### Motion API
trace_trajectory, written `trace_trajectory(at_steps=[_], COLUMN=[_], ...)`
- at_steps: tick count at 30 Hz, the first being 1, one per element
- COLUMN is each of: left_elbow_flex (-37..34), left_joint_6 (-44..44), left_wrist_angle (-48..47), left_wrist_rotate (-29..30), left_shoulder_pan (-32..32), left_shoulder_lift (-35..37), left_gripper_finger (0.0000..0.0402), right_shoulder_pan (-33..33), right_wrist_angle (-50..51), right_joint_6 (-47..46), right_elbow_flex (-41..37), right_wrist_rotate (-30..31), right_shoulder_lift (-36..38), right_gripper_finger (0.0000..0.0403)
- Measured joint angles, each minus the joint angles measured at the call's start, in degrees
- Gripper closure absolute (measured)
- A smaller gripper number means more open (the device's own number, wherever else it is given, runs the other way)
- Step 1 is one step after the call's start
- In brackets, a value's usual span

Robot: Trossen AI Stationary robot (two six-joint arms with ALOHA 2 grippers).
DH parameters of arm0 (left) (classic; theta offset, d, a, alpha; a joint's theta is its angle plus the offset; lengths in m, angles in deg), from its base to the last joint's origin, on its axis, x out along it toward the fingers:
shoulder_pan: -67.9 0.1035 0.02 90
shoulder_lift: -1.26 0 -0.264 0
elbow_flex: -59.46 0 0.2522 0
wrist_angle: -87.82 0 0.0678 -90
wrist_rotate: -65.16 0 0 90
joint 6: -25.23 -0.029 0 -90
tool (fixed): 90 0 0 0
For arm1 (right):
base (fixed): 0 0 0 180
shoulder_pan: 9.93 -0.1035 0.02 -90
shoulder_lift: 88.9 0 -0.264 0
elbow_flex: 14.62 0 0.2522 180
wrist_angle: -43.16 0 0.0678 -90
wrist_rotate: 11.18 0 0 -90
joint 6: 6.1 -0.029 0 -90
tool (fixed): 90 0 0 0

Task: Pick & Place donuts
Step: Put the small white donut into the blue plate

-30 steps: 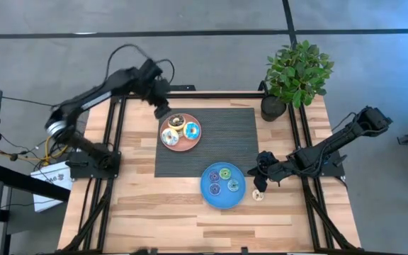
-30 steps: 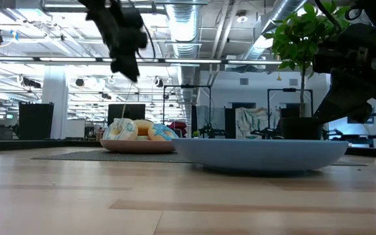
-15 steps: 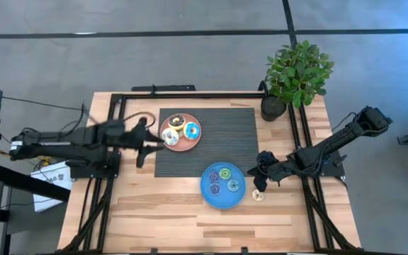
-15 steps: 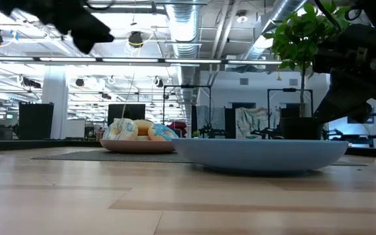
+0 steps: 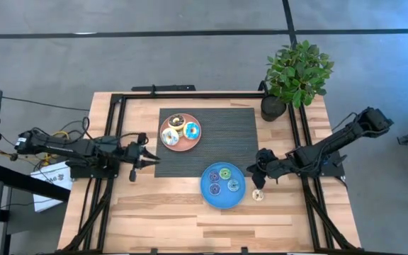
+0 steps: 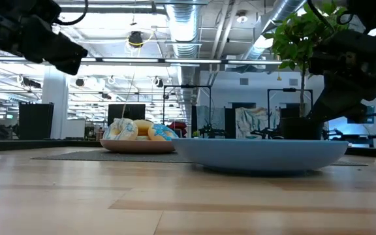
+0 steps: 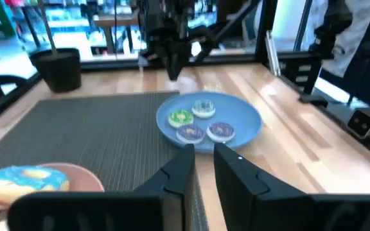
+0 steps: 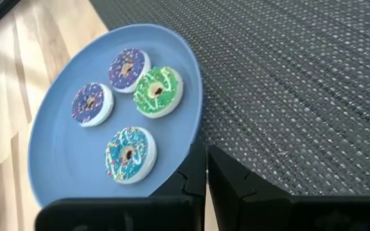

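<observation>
seemingly near done — four small donuts [image 8: 130, 86] on the blue plate [image 5: 223, 185], larger ones on the pink plate [image 5: 180, 132]; one stray donut [image 5: 258, 195] remains. left gripper [image 7: 200, 154] almost together, empty; right gripper [image 8: 206, 168] pinched together, empty.

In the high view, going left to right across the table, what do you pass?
left gripper → pink plate → blue plate → right gripper → potted plant

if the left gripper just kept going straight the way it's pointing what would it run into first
Probably nothing at first: the left gripper, holding nothing, points across the dark mat toward the blue plate and its small donuts. Travelling level it might pass above the plate and meet the right gripper beyond; height is unclear.
</observation>
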Motion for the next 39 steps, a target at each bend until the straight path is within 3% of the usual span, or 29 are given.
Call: trace_trajectory(at_steps=[8, 16, 26, 30, 33, 39], left_elbow_flex=[-5.53, -7.17, -7.21, -7.24, -7.24, -7.24], left_joint_6=[0.03, -1.31, -4.63, -2.12, 1.53, 1.78], left_wrist_angle=[-0.46, -7.15, -7.33, -7.33, -7.44, -7.46], left_wrist_rotate=[2.21, 3.28, 4.27, 5.11, 4.13, 4.1], left_shoulder_pan=[0.07, 0.14, 0.25, 0.33, 0.31, 0.31], left_shoulder_lift=[11.5, 23.09, 23.17, 22.94, 22.7, 22.72], left_gripper_finger=[0.0376, 0.0388, 0.0389, 0.0389, 0.0389, 0.0389], right_shoulder_pan=[2.26, 2.41, 3.12, 2.86, 1.75, -3.02], right_wrist_angle=[0.0, 0.17, -1.16, -0.62, 4.04, 24.69], right_joint_6=[-0.44, -0.39, 0.1, 4.0, 4.09, -2.36], right_elbow_flex=[0.0, 0.0, 0.0, 0.7, 4.16, 16.59], right_wrist_rotate=[-0.32, -1.67, -0.17, -0.15, 0.58, 1.54], right_shoulder_lift=[0.0, 0.0, 0.0, -0.01, 0.0, -1.94], right_gripper_finger=[0.0396, 0.0394, 0.0395, 0.04, 0.0402, 0.0403])
